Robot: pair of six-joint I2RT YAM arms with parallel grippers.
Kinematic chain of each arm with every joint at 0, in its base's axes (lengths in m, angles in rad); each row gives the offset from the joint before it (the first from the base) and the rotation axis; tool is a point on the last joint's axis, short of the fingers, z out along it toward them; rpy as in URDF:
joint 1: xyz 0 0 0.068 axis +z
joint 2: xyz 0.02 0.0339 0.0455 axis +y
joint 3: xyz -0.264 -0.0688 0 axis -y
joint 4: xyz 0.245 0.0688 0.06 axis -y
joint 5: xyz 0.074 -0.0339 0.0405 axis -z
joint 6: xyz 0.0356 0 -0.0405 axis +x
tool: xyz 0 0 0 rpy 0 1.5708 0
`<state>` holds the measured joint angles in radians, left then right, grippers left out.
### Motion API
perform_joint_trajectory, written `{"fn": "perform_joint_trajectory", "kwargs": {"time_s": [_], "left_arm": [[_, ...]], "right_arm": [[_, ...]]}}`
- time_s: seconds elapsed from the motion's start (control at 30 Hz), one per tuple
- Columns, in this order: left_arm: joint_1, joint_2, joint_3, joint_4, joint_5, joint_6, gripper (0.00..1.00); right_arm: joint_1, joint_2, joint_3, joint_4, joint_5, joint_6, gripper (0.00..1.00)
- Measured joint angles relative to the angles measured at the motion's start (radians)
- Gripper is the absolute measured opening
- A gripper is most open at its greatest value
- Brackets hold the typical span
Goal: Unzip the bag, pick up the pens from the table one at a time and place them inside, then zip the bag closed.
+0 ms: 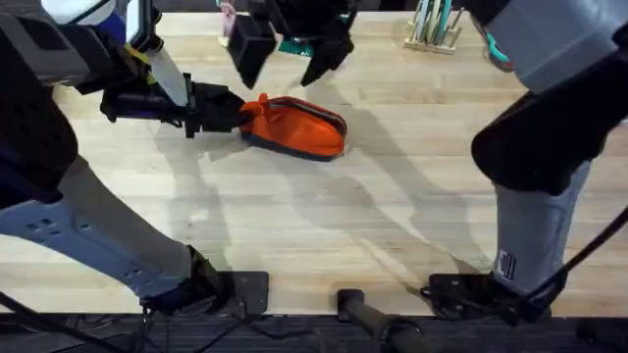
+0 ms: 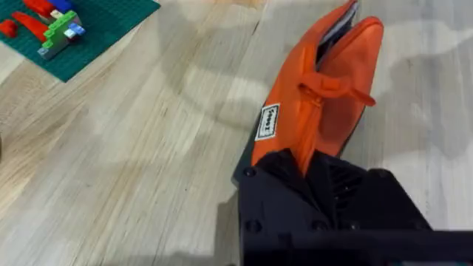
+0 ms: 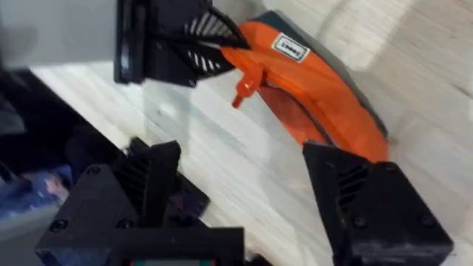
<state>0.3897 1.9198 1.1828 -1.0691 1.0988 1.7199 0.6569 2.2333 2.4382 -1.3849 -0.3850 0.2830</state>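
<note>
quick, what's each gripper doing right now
Left gripper: closed on one end of the orange fabric pencil pouch.
Right gripper: open, holding nothing, above the pouch.

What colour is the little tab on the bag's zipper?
The pull tab on the bag is orange-red, clearest in the right wrist view.

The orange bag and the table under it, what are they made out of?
The bag looks like soft woven fabric with a matte finish: it creases and sags, and a white label is sewn on its side. Its darker base may be a stiffer cloth. The table looks like light, smooth wood: grain lines and plank seams show.
</note>
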Motion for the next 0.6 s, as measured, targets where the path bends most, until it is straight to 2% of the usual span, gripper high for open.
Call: {"fn": "perform_joint_trajectory", "kwargs": {"time_s": [0.1, 0.3, 0.6], "left_arm": [[0.000, 0.000, 0.000, 0.000, 0.000, 0.000, 0.041], [0.000, 0.000, 0.000, 0.000, 0.000, 0.000, 0.042], [0.000, 0.000, 0.000, 0.000, 0.000, 0.000, 0.042]], "right_arm": [[0.030, 0.000, 0.000, 0.018, 0.042, 0.116, 0.998], [0.100, 0.000, 0.000, 0.033, 0.204, 0.385, 0.998], [0.146, 0.010, 0.000, 0.092, 0.365, 0.519, 0.997]]}}
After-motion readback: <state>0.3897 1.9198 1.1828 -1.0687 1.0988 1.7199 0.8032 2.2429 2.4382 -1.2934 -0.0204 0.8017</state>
